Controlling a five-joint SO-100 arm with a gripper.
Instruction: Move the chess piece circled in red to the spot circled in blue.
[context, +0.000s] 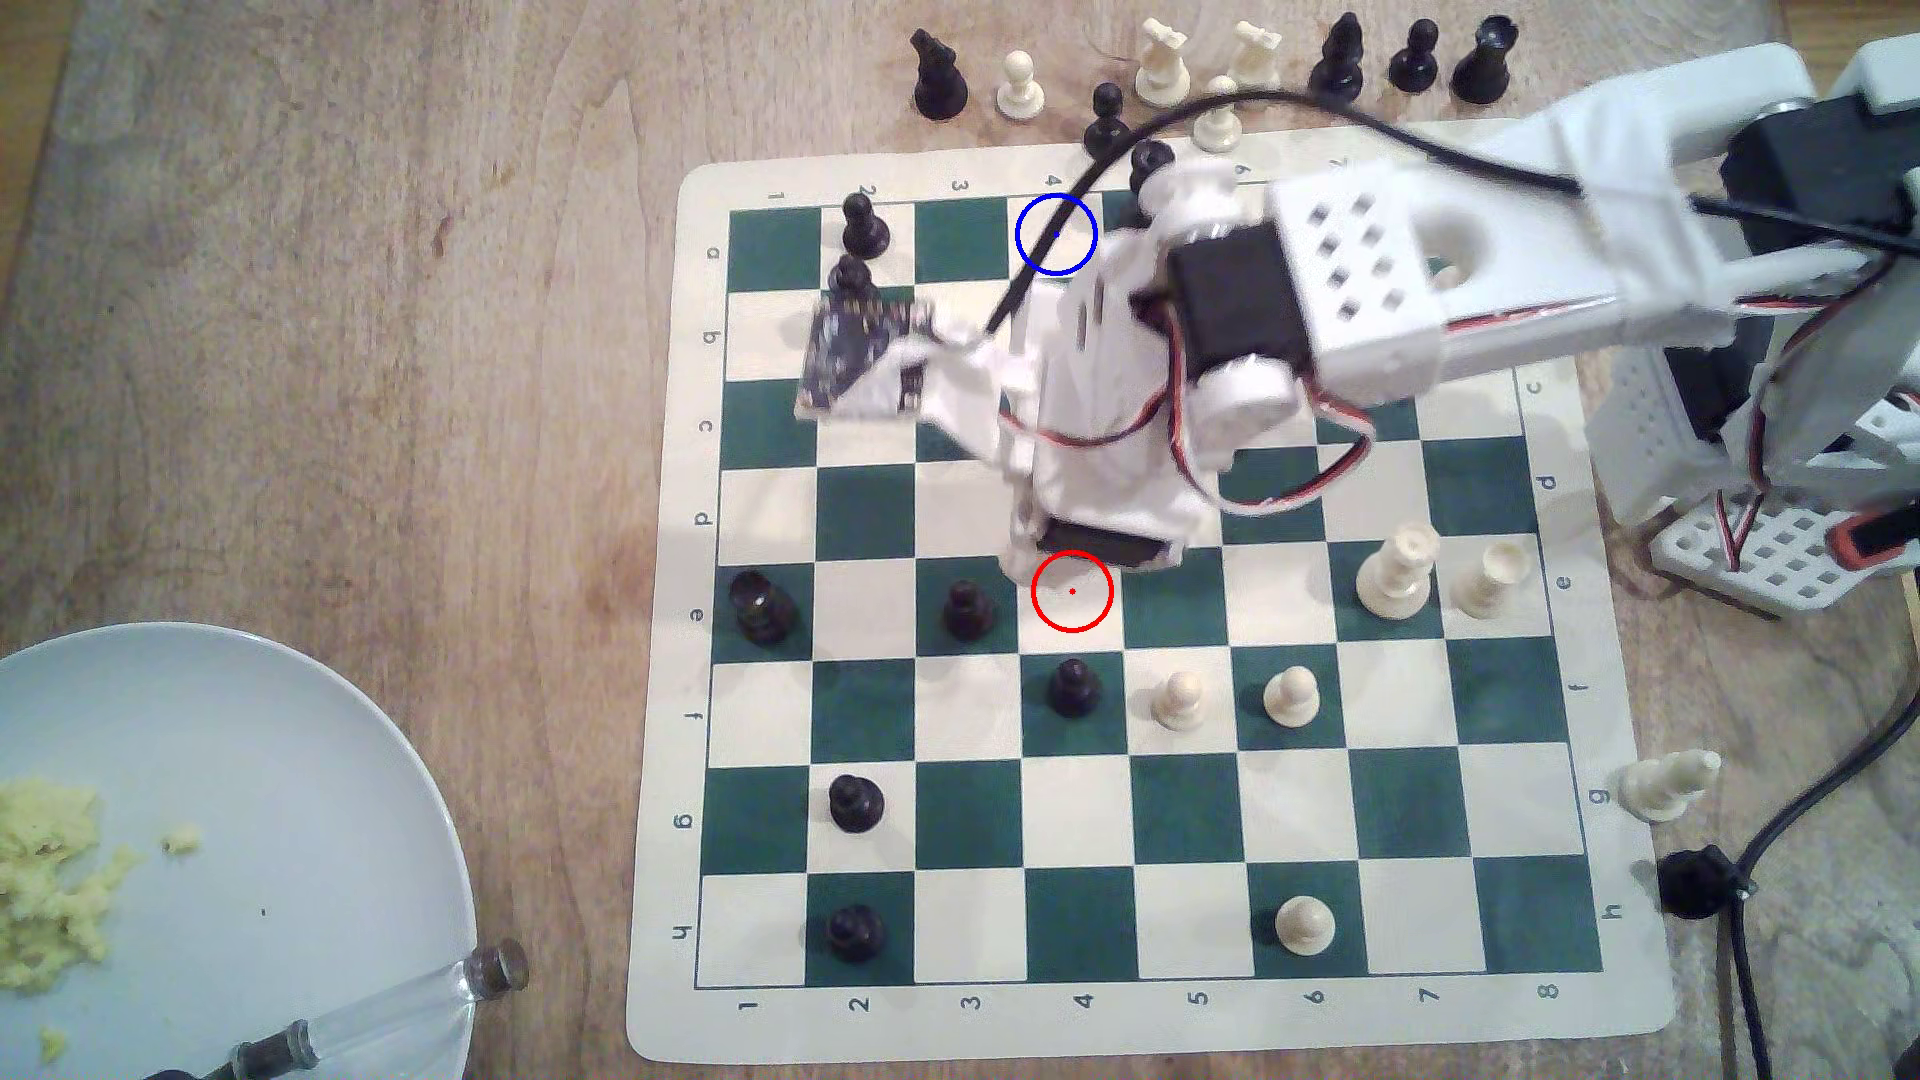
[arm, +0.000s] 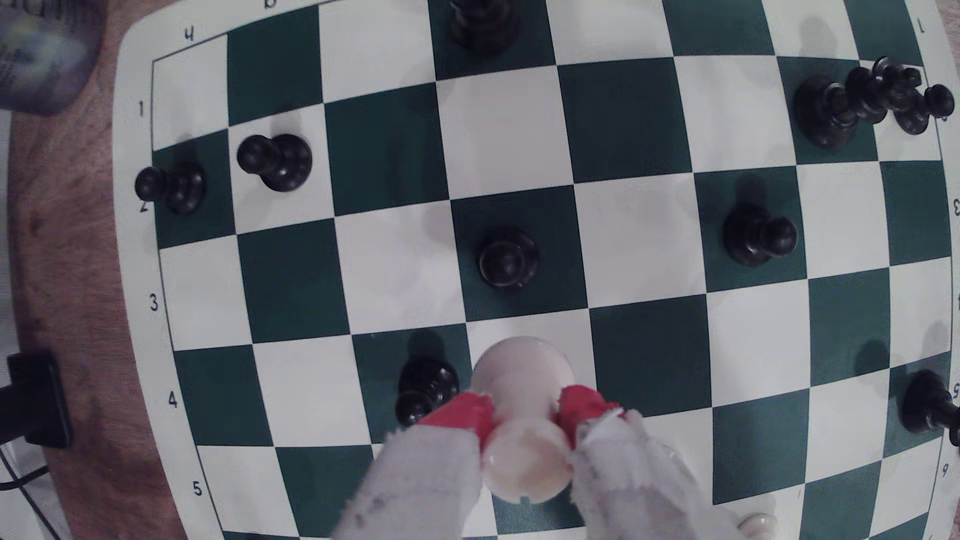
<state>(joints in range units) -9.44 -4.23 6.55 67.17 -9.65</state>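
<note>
Gripping is seen in the wrist view: the white gripper with red-taped tips is closed narrow on the neck of the short cream-white plastic rook with a flared body and notched cup top, red fingertips pressed on both sides. The base is lifted off the cream square. In the exterior view the white arm is hung over the centre of the frame, hiding the rook; the red-ringed square sits just below the gripper body. The blue-ringed cream square with a centre dot, in the upper middle, is bare, crossed by a black cable. Judged: grasp and lift done; carry and placement are left. A black pawn stands just beside the rook.
</note>
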